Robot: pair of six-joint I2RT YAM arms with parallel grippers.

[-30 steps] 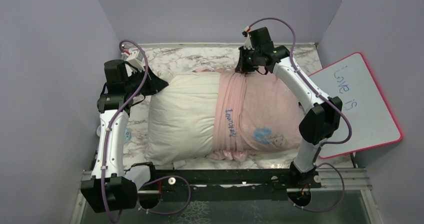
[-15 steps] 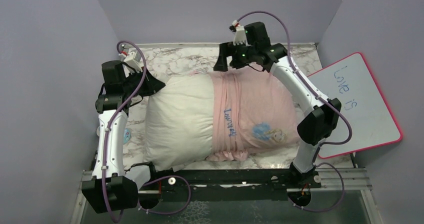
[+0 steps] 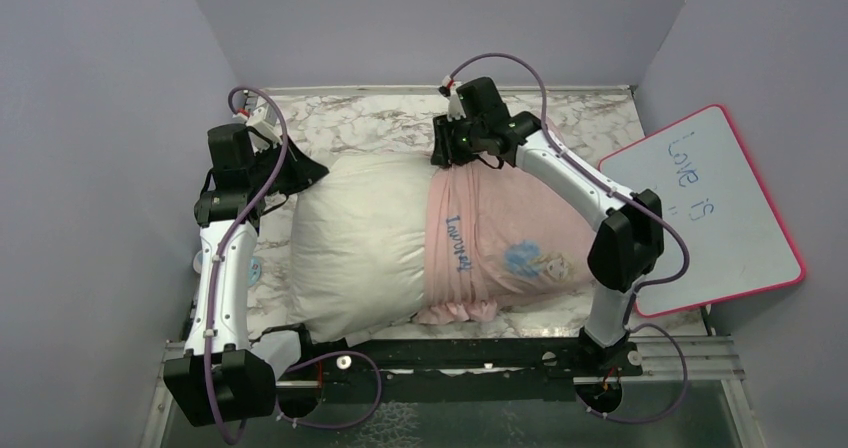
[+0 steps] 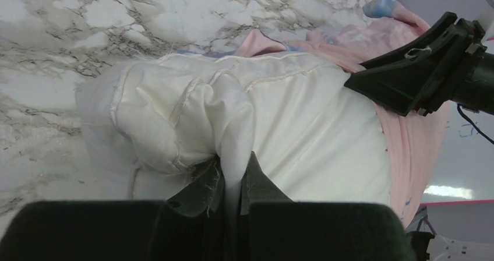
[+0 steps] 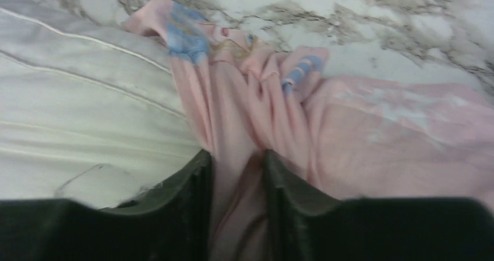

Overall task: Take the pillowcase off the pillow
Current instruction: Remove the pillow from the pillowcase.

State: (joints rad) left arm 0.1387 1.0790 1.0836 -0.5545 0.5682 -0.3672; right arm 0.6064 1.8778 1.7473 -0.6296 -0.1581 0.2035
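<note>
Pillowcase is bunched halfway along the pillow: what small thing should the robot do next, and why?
Probably squeeze the right gripper firmly on the pillowcase fold lying between its fingers, before any pull. The left gripper pinches the pillow corner, so that end looks anchored. The right grip is not tight yet.

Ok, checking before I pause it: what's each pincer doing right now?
Left pincer: closed on the pillow, at its corner.
Right pincer: straddles bunched pillowcase; not clamped yet.
</note>
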